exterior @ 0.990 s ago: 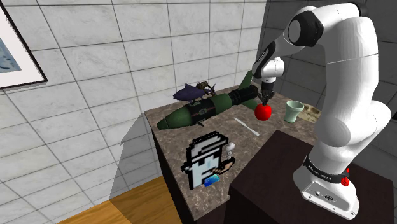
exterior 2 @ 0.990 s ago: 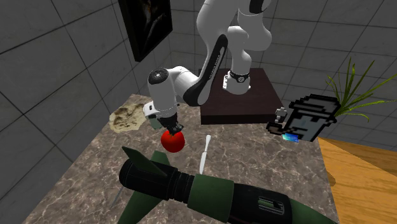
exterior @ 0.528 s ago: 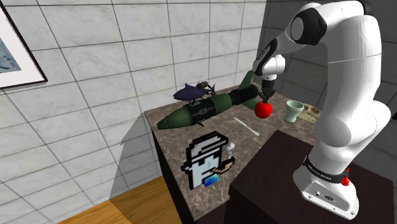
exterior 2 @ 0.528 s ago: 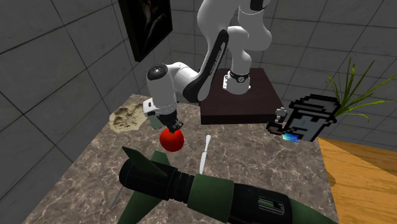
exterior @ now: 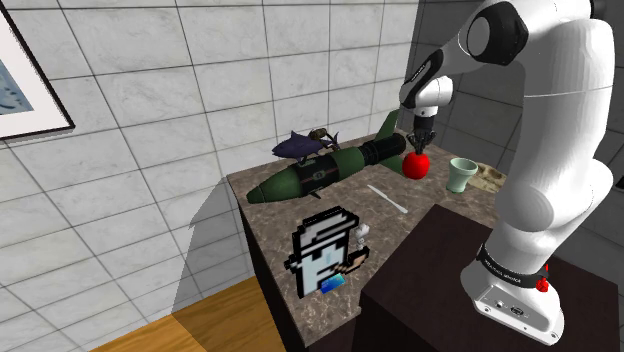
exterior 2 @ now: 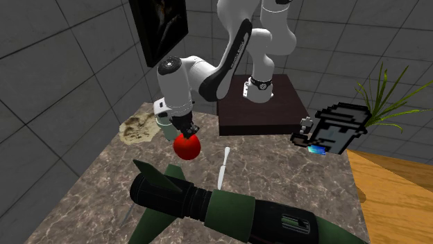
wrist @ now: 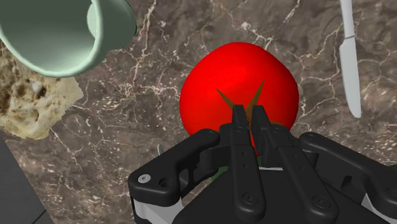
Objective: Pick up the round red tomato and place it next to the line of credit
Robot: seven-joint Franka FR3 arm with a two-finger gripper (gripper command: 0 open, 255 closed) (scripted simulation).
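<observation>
The round red tomato (exterior: 416, 164) hangs just above the marble countertop (exterior: 300, 210), beside the tail fins of a green and black missile (exterior: 320, 172). My gripper (exterior: 417, 150) points straight down onto it. In the wrist view the fingers (wrist: 238, 127) stand close together, shut on the stem on top of the tomato (wrist: 238, 89). From the second exterior view the tomato (exterior 2: 187, 146) hangs under the gripper (exterior 2: 186, 133). A small blue card (exterior: 335, 283) sits at the foot of a pixelated white figure (exterior: 325, 250) near the counter's front end.
A pale green cup (wrist: 51, 32) and a tan crumbly lump (wrist: 32, 105) lie close to the tomato. A white knife (exterior 2: 223, 168) lies mid-counter. The missile (exterior 2: 229, 208) runs along the tiled wall with a dark fish (exterior: 300, 143) behind it. The dark stand (exterior 2: 260, 104) borders the counter.
The gripper has risen a little with the tomato in it and drifted slightly toward the tiled wall. Everything else has stayed put.
</observation>
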